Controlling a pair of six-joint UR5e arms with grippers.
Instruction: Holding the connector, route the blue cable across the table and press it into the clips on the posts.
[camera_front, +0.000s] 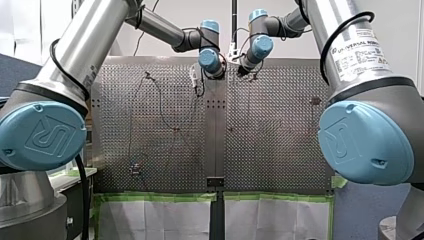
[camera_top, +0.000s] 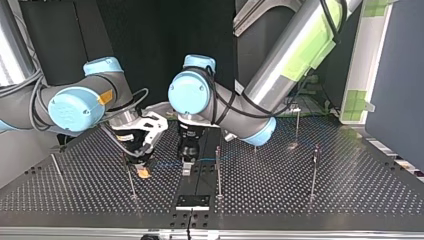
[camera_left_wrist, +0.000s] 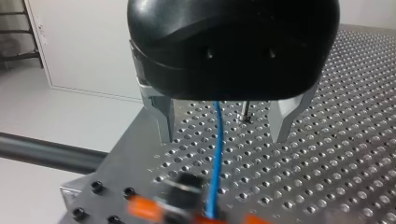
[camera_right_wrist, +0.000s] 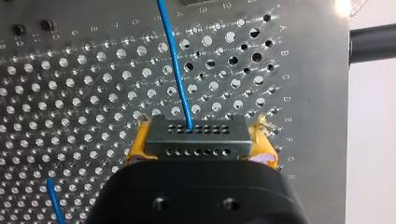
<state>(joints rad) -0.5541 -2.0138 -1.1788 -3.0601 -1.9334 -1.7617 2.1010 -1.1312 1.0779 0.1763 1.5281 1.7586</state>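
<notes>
Yellow-padded right hand (camera_right_wrist: 201, 142) clamps the connector (camera_right_wrist: 196, 133); left hand (camera_left_wrist: 223, 136) hangs wide astride blue cable (camera_left_wrist: 215, 168).

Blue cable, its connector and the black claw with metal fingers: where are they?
blue cable (camera_right_wrist: 180, 88): right wrist view, middle of its long visible stretch.
connector (camera_right_wrist: 196, 140): right wrist view, its front face with the holes.
my left claw (camera_left_wrist: 223, 135): left wrist view, the gap midway between its fingertips.

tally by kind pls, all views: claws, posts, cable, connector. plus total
claws: 2 (left claw, right claw)
posts: 5 clear; others may be hidden
cable: 1
connector: 1
total: 9
</notes>
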